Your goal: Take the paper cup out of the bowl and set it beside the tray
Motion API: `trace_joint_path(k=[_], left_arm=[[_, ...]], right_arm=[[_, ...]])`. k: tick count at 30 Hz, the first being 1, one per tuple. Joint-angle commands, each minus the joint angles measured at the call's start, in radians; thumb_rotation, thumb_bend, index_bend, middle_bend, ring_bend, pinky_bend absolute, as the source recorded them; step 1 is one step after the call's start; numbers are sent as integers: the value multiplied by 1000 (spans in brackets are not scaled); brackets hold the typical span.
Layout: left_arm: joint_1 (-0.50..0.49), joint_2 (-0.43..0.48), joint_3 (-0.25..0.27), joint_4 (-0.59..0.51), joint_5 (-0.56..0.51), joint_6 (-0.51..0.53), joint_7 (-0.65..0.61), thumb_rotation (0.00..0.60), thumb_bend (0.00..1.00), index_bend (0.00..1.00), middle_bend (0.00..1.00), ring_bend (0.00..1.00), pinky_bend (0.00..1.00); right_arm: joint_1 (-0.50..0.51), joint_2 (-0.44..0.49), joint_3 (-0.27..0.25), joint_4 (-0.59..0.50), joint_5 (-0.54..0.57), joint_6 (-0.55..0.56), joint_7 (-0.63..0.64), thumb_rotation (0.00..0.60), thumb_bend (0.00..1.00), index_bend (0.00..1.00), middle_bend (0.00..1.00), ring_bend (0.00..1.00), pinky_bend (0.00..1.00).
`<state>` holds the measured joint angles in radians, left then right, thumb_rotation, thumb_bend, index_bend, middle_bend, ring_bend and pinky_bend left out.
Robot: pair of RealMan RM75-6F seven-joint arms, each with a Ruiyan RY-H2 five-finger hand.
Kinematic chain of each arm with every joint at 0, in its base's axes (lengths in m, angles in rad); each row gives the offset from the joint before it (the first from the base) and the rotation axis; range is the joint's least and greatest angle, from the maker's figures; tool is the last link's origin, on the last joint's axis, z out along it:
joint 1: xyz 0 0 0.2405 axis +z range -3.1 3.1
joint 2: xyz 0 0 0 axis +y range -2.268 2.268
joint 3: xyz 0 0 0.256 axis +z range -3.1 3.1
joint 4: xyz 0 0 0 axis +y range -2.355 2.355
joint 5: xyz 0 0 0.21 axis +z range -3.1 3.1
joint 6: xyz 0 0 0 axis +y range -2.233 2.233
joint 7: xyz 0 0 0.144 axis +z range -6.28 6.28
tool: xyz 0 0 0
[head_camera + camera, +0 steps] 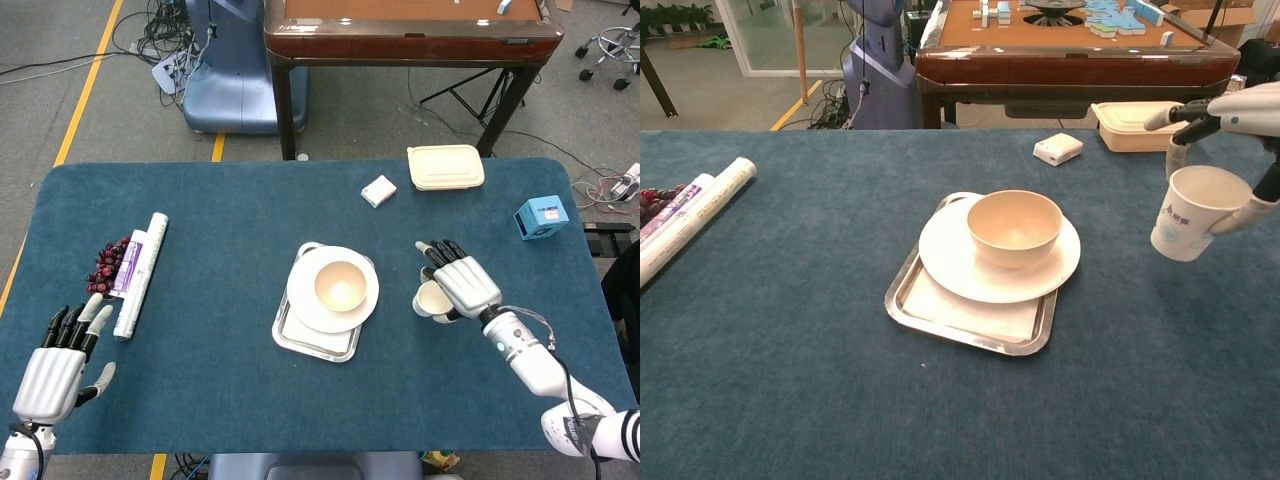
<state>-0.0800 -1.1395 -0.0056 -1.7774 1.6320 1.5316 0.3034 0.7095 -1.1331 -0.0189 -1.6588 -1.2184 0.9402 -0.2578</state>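
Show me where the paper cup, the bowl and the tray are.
paper cup [1188, 226], chest view, on its outer side wall.
bowl [1014, 236], chest view, on its outer front wall.
tray [962, 333], chest view, on its near metal rim.

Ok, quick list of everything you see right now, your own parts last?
cup: 1, white, held right of the tray
bowl: 1, cream, on the plate
plate: 1, white, on the tray
tray: 1, metal, table centre
roll: 1, white, table left
berries: 1 bunch, dark red, beside the roll
lidded box: 1, cream, far edge
small box: 1, white, far side
cube: 1, blue, far right
left hand: holds nothing, near left corner
right hand: grips the cup
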Motion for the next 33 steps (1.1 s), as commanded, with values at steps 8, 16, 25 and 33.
trace_joint_path(k=[8, 16, 25, 33], left_arm=[[-2, -2, 5, 1, 6, -6, 3, 600, 335, 0, 0, 0, 0], [2, 7, 2, -3, 8, 5, -13, 600, 335, 0, 0, 0, 0], [8, 13, 3, -9, 19, 21, -20, 600, 335, 0, 0, 0, 0], [6, 6, -5, -2, 6, 16, -5, 600, 334, 0, 0, 0, 0]], right_arm=[[-17, -107, 9, 139, -24, -53, 67, 600, 44, 415, 68, 0, 0], [-4, -178, 25, 223, -30, -105, 87, 600, 44, 415, 68, 0, 0], [-1, -192, 30, 237, -42, -128, 80, 600, 39, 338, 60, 0, 0], [-7, -87, 38, 119, -53, -113, 51, 600, 18, 143, 23, 0, 0]])
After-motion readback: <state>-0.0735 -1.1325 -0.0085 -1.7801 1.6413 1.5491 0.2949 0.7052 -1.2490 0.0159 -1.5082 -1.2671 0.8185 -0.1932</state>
